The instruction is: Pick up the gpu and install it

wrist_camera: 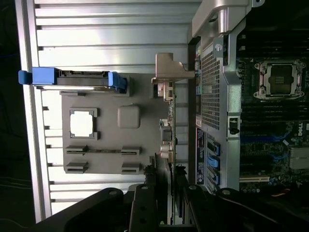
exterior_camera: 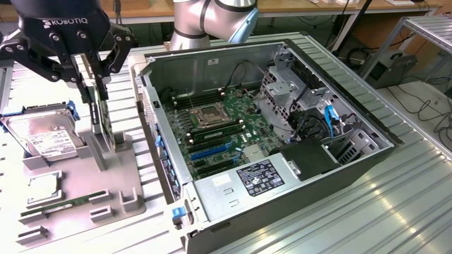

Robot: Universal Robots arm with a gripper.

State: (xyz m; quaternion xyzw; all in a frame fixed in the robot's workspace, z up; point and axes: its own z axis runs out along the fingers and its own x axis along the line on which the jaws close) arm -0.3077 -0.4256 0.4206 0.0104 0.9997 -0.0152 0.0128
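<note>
The gpu (exterior_camera: 99,114) stands on its edge in a slot of the grey holder tray (exterior_camera: 84,180), left of the open computer case (exterior_camera: 282,174) in the exterior view. My black gripper (exterior_camera: 95,84) comes down on it from above, one finger on each face of the card, shut on its top edge. In the wrist view the gpu (wrist_camera: 170,130) is seen edge-on, its silver bracket (wrist_camera: 170,70) at the far end, and my gripper (wrist_camera: 169,188) clamps the near end. The card's lower edge sits at the holder slot; I cannot tell whether it is lifted.
A hard drive (exterior_camera: 42,135) with blue rails, a processor chip (exterior_camera: 44,188) and a green memory stick (exterior_camera: 56,207) also rest on the tray. Inside the case lie the motherboard's processor socket (exterior_camera: 210,114) and blue expansion slots (exterior_camera: 211,151). The case wall (wrist_camera: 217,96) stands close beside the card.
</note>
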